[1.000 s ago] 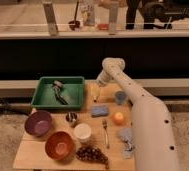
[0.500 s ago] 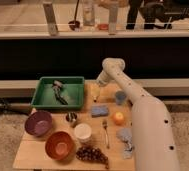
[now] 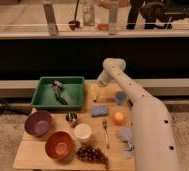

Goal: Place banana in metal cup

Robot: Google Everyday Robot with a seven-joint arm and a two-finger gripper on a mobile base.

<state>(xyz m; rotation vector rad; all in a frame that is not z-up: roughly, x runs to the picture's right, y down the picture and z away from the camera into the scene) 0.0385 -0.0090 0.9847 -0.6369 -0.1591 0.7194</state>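
1. Where the white arm bends down at its wrist, the two-finger gripper (image 3: 99, 86) hangs over the far part of the wooden table (image 3: 28, 157); whether it is spread or closed cannot be determined.
2. The small pale-yellow curved banana (image 3: 95, 95) lies just below the gripper, beside the green plastic tray (image 3: 55, 106).
3. The small shiny silver metal cup (image 3: 71, 118) stands well apart from the banana, in front of the tray.

We are finding hardly anything shifting across the last second. The gripper (image 3: 98, 86) is holding the same spot, just off the right wall of the green tray (image 3: 58, 106) and hanging low over the banana (image 3: 95, 95). The arm (image 3: 113, 65) is arching at the same height beyond the tray's far right corner. If it is creeping at all, we are not able to tell. The banana is lying where it lay, just right of the tray.
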